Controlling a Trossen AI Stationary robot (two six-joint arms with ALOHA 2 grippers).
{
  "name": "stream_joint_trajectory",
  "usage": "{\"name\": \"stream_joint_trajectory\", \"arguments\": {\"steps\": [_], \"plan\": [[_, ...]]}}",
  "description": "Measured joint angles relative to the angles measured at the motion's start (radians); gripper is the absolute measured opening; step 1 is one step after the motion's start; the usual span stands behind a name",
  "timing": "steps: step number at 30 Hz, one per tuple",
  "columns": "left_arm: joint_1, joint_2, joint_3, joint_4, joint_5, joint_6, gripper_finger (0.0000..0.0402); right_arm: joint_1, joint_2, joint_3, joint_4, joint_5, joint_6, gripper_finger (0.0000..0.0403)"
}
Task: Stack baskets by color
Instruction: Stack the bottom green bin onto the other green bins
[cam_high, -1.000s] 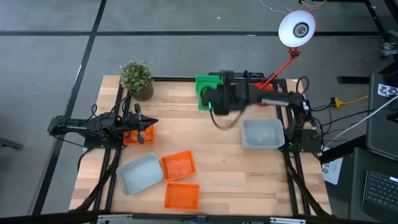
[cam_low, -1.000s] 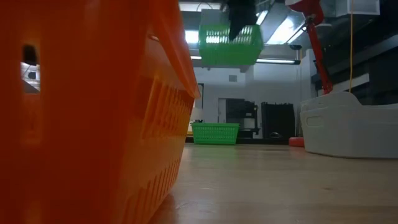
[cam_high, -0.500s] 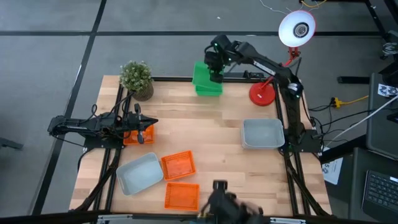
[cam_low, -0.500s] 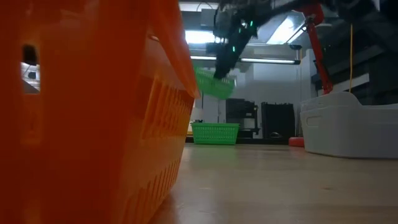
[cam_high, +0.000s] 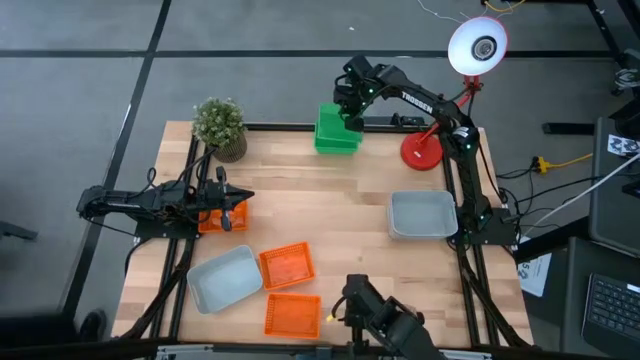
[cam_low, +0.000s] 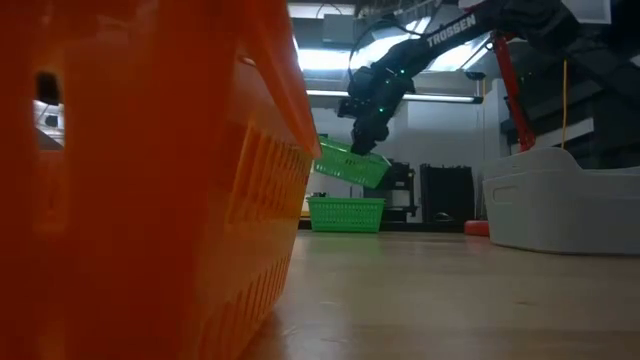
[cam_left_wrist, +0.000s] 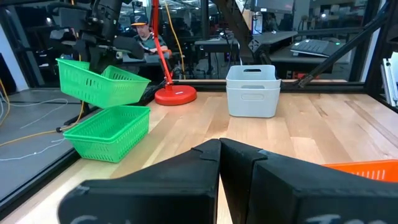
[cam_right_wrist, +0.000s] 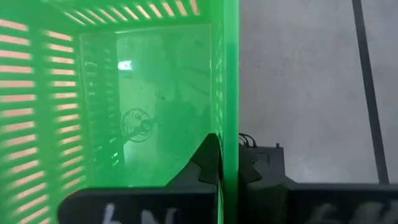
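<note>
My right gripper (cam_low: 366, 140) is shut on a green basket (cam_low: 350, 166) at the table's far edge. That basket hangs tilted just above a second green basket (cam_low: 345, 213), which stands on the table; both also show in the high view (cam_high: 336, 130). My left gripper (cam_high: 242, 199) waits shut and level at the table's left, above an orange basket (cam_high: 212, 221). Two more orange baskets (cam_high: 287, 265) (cam_high: 293, 315) and a pale grey basket (cam_high: 225, 279) lie near the front. Another grey basket (cam_high: 421, 215) sits at the right. My right gripper pinches one side wall (cam_right_wrist: 231, 127) of the green basket at its rim, one finger (cam_right_wrist: 208, 163) inside and one (cam_right_wrist: 252, 168) outside. The fingers slant down from above. The basket is lifted clear and hangs tilted below them, its free side higher.
A red lamp base (cam_high: 421, 150) stands right of the green baskets and a potted plant (cam_high: 220, 127) at the far left corner. Bare wood lies in the table's middle. A dark shape (cam_high: 385, 322) shows at the near edge.
My right gripper has carried the green basket toward the table's far edge and down, turning as it went. The basket, level and high before, now hangs tilted close above the green basket on the table.
</note>
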Motion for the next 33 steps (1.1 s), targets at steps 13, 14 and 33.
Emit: {"name": "stream_joint_trajectory", "arguments": {"steps": [13,14,33], "plan": [[0.0,0.0,0.0,0.0,0.0,-0.047,0.0,0.001,0.011,0.0,-0.002,0.003,0.056,0.0],[0.0,0.0,0.0,0.0,0.0,-0.048,0.0,0.001,0.015,0.0,-0.001,0.002,0.058,0.0],[0.0,0.0,0.0,0.0,0.0,-0.048,0.0,0.0,0.054,0.0,0.001,0.047,0.06,0.0]]}}
